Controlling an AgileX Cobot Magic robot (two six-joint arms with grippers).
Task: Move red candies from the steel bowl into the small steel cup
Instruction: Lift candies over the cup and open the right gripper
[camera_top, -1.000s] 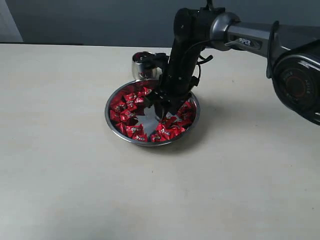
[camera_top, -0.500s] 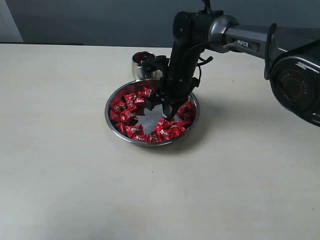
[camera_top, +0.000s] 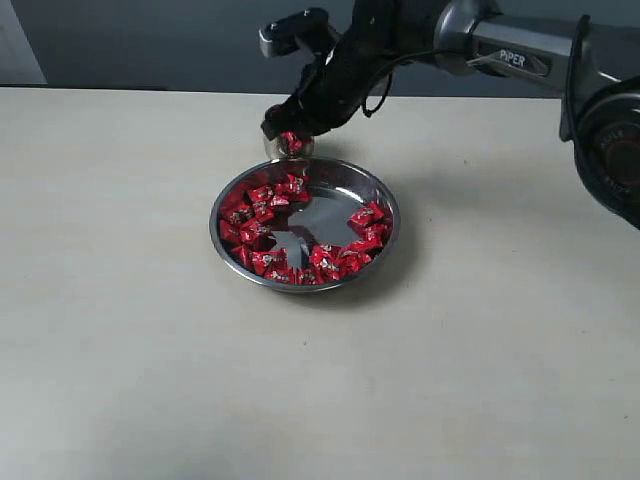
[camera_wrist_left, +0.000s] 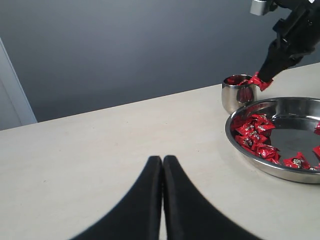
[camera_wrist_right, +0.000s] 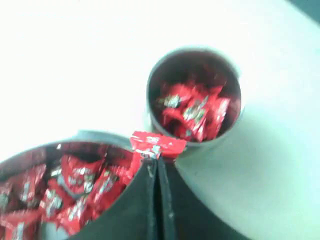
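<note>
Well apart from the steel bowl (camera_top: 213, 230), the left gripper (camera_wrist_left: 161, 160) is holding its fingers shut, empty. Red candies (camera_top: 262, 215) are ringing the bowl's bare middle. Just behind its far rim the small steel cup (camera_wrist_left: 237, 97) is holding more; above that rim the right gripper (camera_wrist_right: 156, 161) is pinching one red candy (camera_wrist_right: 157, 145).

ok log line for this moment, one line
phase: carrying | right pincer: shut on red candy | where: by small steel cup rim | left pincer: shut, empty | steel bowl: partly full
</note>
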